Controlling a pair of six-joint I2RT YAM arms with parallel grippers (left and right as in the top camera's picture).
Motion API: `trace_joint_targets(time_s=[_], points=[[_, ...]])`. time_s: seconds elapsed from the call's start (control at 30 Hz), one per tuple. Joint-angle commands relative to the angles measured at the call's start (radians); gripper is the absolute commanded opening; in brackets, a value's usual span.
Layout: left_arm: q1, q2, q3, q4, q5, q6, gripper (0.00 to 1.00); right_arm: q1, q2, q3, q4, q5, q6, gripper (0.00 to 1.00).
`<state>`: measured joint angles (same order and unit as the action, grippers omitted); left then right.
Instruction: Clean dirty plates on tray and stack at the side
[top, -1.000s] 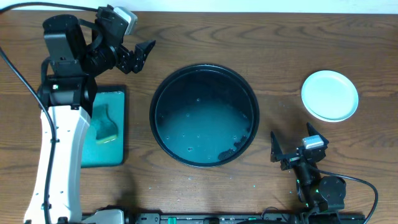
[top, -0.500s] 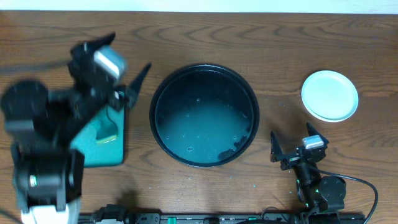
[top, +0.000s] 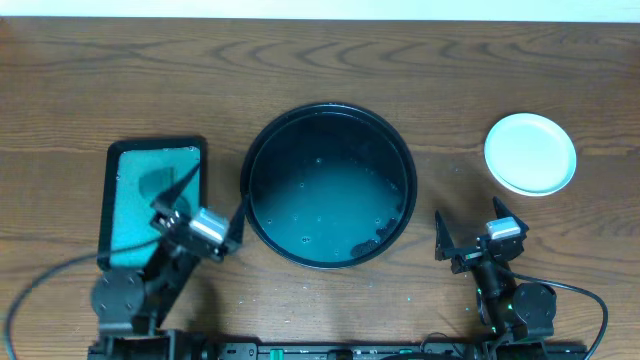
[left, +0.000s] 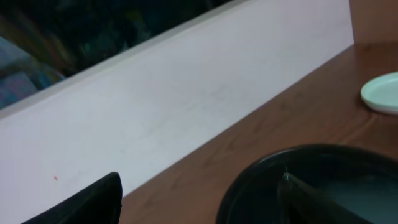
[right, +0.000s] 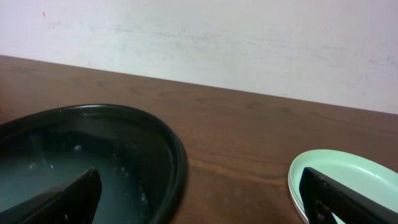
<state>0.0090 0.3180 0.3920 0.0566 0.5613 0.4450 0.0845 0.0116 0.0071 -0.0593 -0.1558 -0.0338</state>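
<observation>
The black round tray (top: 262, 139) sits mid-table, wet with teal smears and droplets, with no plate on it. The plates (top: 530, 153) lie stacked at the back right, a pale mint one on top; how many are in the stack I cannot tell. My left gripper (top: 205, 207) is open and empty, high at the front left beside the tray's rim (left: 298, 155). Its view shows the plates (left: 382, 93) far off. My right gripper (top: 472, 228) is open and empty at the front right, between the tray (right: 168, 149) and the plates (right: 348, 171).
A rectangular teal-green tray (top: 130, 215) lies left of the black tray, with a darker shape on it partly behind my left gripper. A pale wall runs along the table's far edge (left: 186, 106). Small teal specks dot the wood near the front.
My left arm has swung from the back left down to the front left beside the black tray, uncovering the teal-green tray. The right arm and plates have not moved.
</observation>
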Motion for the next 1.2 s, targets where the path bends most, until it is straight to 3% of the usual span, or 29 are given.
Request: trace_joint_targets(time_s=[0.0,0.27,0.47,0.57,0.83,1.17], points=[[-0.006,-0.106,-0.123,0.067,-0.013,0.0,0.8,-0.014,-0.007,-0.002,-0.005,0.009,0.003,0.99],[-0.006,-0.254,-0.305,0.151,-0.021,-0.004,0.8,-0.014,-0.007,-0.002,-0.004,0.009,0.003,0.99],[-0.007,-0.29,-0.33,0.116,-0.303,-0.377,0.8,-0.014,-0.007,-0.002,-0.005,0.009,0.003,0.99],[-0.017,-0.298,-0.33,0.088,-0.43,-0.482,0.8,-0.014,-0.007,-0.002,-0.005,0.009,0.003,0.99],[-0.028,-0.317,-0.333,-0.014,-0.579,-0.585,0.8,-0.014,-0.007,-0.002,-0.004,0.009,0.003,0.99],[-0.028,-0.317,-0.388,-0.101,-0.577,-0.638,0.8,-0.014,-0.007,-0.002,-0.005,0.009,0.003,0.99]])
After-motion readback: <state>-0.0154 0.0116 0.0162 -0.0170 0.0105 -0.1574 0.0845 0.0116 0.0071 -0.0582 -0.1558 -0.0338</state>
